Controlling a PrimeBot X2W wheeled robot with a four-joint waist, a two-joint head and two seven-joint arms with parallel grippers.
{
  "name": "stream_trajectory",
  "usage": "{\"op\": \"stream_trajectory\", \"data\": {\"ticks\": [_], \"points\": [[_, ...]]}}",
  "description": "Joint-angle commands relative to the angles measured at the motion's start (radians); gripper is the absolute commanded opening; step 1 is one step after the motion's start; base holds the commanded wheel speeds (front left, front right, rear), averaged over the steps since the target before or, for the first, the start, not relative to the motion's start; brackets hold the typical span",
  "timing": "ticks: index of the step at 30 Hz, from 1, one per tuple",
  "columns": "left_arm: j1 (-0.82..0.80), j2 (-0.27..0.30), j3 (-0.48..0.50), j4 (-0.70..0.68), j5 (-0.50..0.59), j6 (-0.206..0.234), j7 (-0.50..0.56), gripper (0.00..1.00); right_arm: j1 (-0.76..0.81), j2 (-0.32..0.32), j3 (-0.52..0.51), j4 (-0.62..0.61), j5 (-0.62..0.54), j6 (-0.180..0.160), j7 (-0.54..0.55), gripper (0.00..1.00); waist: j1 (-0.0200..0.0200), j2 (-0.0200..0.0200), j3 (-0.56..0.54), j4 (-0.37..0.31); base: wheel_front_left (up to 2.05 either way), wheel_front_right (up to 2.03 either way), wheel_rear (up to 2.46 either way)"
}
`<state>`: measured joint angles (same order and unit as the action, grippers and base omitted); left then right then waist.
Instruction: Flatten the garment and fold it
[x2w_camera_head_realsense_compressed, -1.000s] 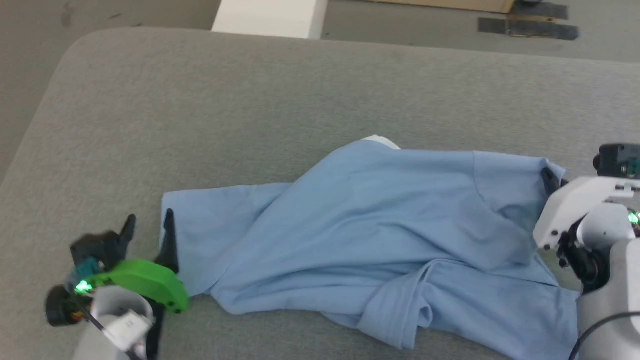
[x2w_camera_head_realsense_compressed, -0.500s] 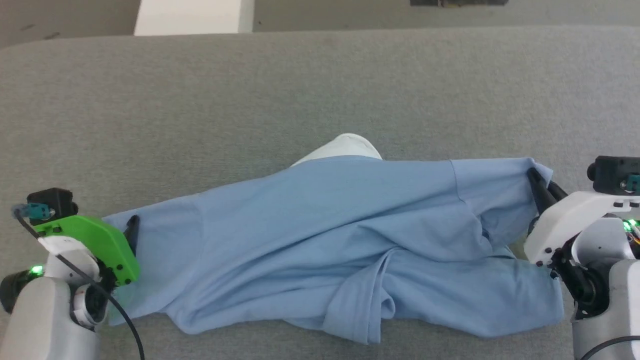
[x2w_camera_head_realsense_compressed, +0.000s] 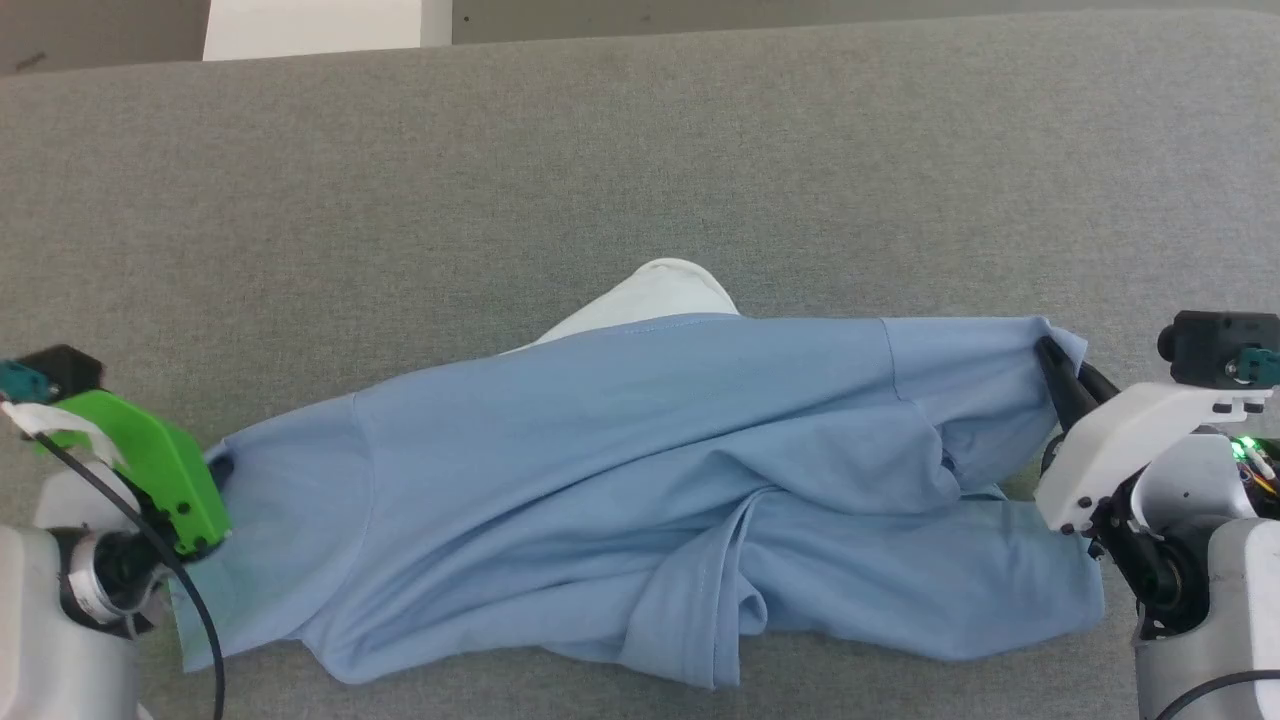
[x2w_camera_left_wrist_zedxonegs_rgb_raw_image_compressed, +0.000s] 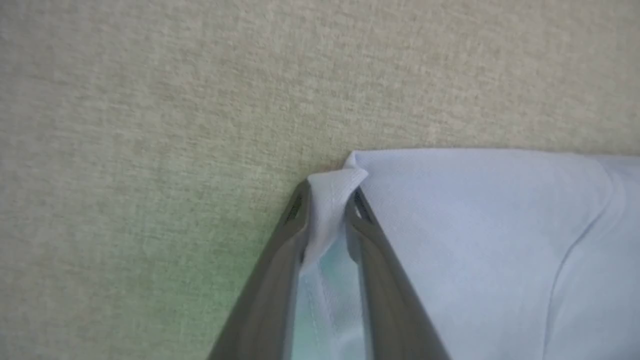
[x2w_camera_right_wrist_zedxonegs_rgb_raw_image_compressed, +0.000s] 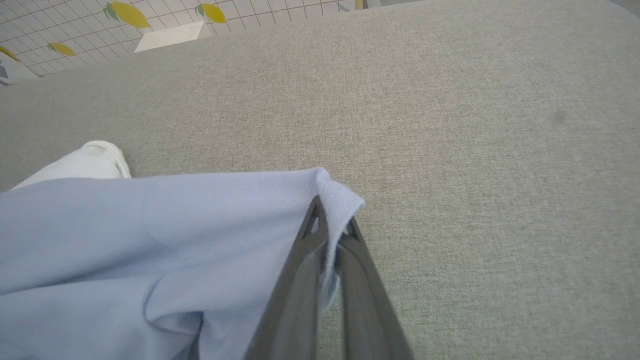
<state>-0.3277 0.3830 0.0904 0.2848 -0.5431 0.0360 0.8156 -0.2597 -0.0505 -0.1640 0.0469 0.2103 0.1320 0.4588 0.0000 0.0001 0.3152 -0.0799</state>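
The light blue garment (x2w_camera_head_realsense_compressed: 640, 480) lies wrinkled across the grey table, stretched left to right, with a folded flap near its front middle. White fabric (x2w_camera_head_realsense_compressed: 655, 290) pokes out from its far edge. At the garment's left end my left gripper (x2w_camera_head_realsense_compressed: 218, 468) pinches a corner of the hem, and the left wrist view has this gripper (x2w_camera_left_wrist_zedxonegs_rgb_raw_image_compressed: 327, 195) with a fold of the garment (x2w_camera_left_wrist_zedxonegs_rgb_raw_image_compressed: 475, 225) squeezed between its tips. My right gripper (x2w_camera_head_realsense_compressed: 1050, 352) is shut on the garment's far right corner, and the right wrist view shows that gripper (x2w_camera_right_wrist_zedxonegs_rgb_raw_image_compressed: 332, 225) clamped on the cloth (x2w_camera_right_wrist_zedxonegs_rgb_raw_image_compressed: 150, 235).
The grey padded table (x2w_camera_head_realsense_compressed: 600, 150) reaches well beyond the garment on the far side. A white block (x2w_camera_head_realsense_compressed: 310, 25) stands past its far edge at the upper left. Tiled floor with yellow marks (x2w_camera_right_wrist_zedxonegs_rgb_raw_image_compressed: 75, 30) lies beyond the table in the right wrist view.
The head camera has shifted. My left gripper, open beside the garment's left edge before, has closed on that edge. The garment now lies more stretched out between both grippers.
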Motion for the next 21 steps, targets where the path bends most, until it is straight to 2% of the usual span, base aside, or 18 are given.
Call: {"op": "stream_trajectory", "data": {"ticks": [1, 4, 13, 17, 21], "points": [[0.088, -0.056, -0.038, 0.029, -0.027, -0.008, 0.053, 0.0, 0.013, 0.0, -0.002, -0.008, 0.009, -0.001, 0.005, 0.0, 0.0, -0.0001, -0.006, 0.001, 0.0, 0.0, 0.0], [0.103, -0.067, -0.038, -0.022, -0.051, -0.024, 0.058, 0.0, 0.018, 0.0, -0.001, -0.011, 0.017, -0.001, 0.009, 0.0, 0.0, -0.0001, -0.017, 0.004, 0.0, 0.0, 0.0], [0.081, -0.056, -0.028, -0.162, -0.066, -0.102, -0.072, 0.0, 0.002, -0.007, 0.017, -0.038, 0.004, -0.001, 0.027, 0.0, 0.0, -0.0001, -0.055, 0.016, 0.0, 0.0, 0.0], [0.025, -0.032, -0.027, -0.227, -0.07, -0.13, -0.127, 0.0, -0.062, -0.066, 0.037, -0.057, -0.016, -0.001, 0.06, 0.0, 0.0, -0.0001, -0.059, 0.021, 0.0, 0.0, 0.0], [-0.066, -0.001, -0.038, -0.27, -0.064, -0.147, -0.175, 0.0, -0.167, -0.157, 0.073, -0.059, -0.022, -0.001, 0.11, 0.0, 0.0, -0.0001, -0.049, 0.026, 0.0, 0.0, 0.0]]}}
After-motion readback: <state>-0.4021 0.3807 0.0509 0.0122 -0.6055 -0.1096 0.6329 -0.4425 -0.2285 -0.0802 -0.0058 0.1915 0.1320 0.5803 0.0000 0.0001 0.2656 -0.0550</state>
